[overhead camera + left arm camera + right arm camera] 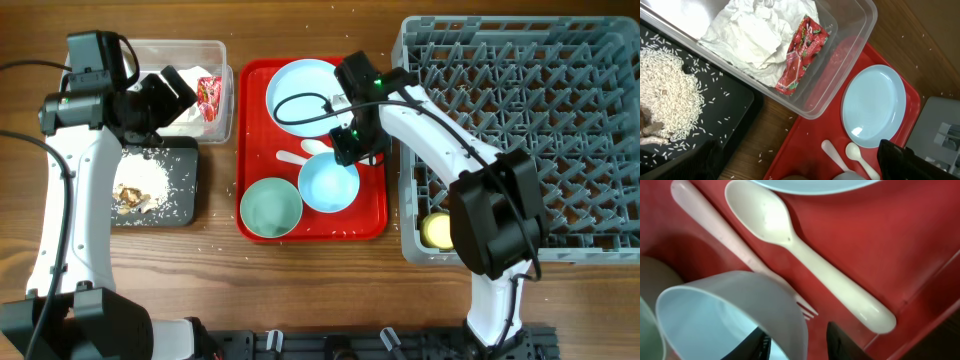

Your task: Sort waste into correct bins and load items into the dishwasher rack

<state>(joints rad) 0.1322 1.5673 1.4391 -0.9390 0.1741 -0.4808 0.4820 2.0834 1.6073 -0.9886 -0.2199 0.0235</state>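
My right gripper [345, 145] [797, 342] is open and straddles the rim of a pale blue bowl [330, 185] [740, 310] on the red tray, one finger inside and one outside. A white spoon [805, 255] and fork [715, 225] lie beside it, below the blue plate [300, 90]. A green bowl [270, 208] sits at the tray's front left. My left gripper [168, 90] [797, 165] is open and empty above the clear tub [215, 50], which holds the napkin [750, 35] and red wrapper [802, 52]. The food scraps [140, 190] lie in the black tray [185, 200].
The grey dishwasher rack [560, 130] fills the right side, with a yellow cup [437, 230] in its front left corner. The red tray [375, 215] lies between the bins and the rack. Loose rice grains are scattered on the wooden table.
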